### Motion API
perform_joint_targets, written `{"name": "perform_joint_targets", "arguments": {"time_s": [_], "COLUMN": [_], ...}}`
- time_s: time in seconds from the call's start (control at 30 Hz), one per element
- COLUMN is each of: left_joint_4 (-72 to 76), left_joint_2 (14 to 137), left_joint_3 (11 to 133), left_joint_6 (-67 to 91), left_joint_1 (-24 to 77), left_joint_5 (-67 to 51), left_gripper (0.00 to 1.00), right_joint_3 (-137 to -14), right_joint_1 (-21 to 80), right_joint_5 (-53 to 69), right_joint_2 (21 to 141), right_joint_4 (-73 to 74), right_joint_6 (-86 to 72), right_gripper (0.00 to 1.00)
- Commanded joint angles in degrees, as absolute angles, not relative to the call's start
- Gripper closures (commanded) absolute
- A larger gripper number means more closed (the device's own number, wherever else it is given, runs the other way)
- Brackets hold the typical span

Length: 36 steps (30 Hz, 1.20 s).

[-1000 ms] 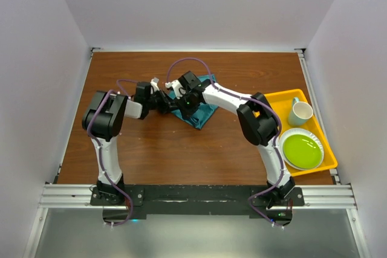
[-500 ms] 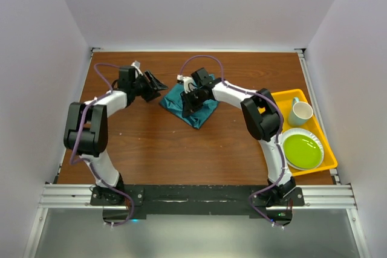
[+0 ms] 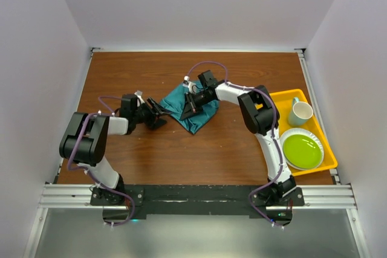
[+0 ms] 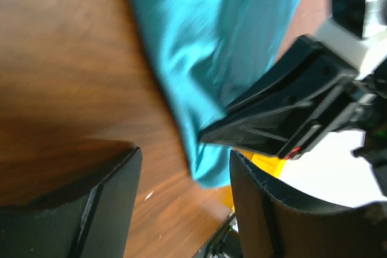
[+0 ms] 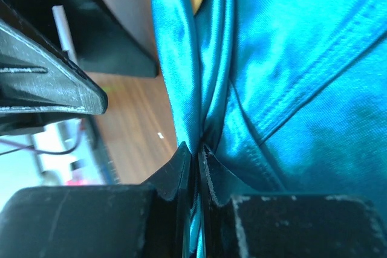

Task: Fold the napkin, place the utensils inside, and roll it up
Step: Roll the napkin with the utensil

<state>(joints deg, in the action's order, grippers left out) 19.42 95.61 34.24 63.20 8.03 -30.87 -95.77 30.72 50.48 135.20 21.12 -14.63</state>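
The teal napkin [image 3: 196, 106] lies bunched in folds on the wooden table, a little behind the middle. My right gripper [image 3: 188, 109] reaches in from the right and is shut on a raised fold of the napkin [image 5: 290, 58]; its fingertips [image 5: 208, 161] pinch the cloth between them. My left gripper [image 3: 158, 116] sits low on the table just left of the napkin, open, with only bare wood between its fingers [image 4: 97, 203]. From the left wrist, the napkin [image 4: 211, 46] lies ahead with the right gripper's black fingers on it. The end of a gold utensil shows among the napkin's folds.
A yellow tray [image 3: 282, 99] stands at the right edge and holds a pale green mug [image 3: 300, 113] and a green plate [image 3: 302, 151]. White walls close in the table on three sides.
My left gripper opened and let go of the napkin, swung out to the back left, then came back low beside its left edge. The right gripper closed on a fold of the cloth.
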Motion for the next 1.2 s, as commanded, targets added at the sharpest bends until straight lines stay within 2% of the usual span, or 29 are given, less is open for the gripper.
{"name": "perform_joint_targets", "arguments": {"time_s": [0.0, 0.17, 0.4, 0.67, 0.87, 1.17], "left_joint_4": [26.9, 23.9, 13.0, 19.1, 24.2, 27.7], "left_joint_2": [98.1, 100.3, 95.5, 96.4, 99.5, 102.6], "left_joint_3": [34.6, 35.6, 34.6, 32.6, 32.6, 31.6], "left_joint_6": [66.1, 69.8, 75.3, 75.8, 74.0, 73.5], "left_joint_1": [9.4, 11.4, 14.7, 15.6, 15.6, 16.3], "left_joint_5": [-30.6, -26.7, -19.6, -16.4, -14.8, -14.3], "left_gripper": [0.34, 0.36, 0.41, 0.44, 0.49, 0.44], "right_joint_3": [-94.2, -93.8, -92.8, -92.2, -92.5, -93.3], "right_joint_1": [30.5, 29.4, 28.7, 28.6, 28.5, 28.3], "right_joint_5": [48.4, 51.8, 55.7, 60.1, 61.7, 64.2], "right_joint_2": [141.6, 141.6, 141.8, 142.0, 142.4, 143.0], "right_joint_4": [27.1, 24.9, 20.8, 16.2, 16.0, 15.1], "right_joint_6": [-15.5, -18.3, -23.9, -29.2, -29.7, -31.2], "right_gripper": [1.0, 1.0, 1.0, 1.0, 1.0, 1.0]}}
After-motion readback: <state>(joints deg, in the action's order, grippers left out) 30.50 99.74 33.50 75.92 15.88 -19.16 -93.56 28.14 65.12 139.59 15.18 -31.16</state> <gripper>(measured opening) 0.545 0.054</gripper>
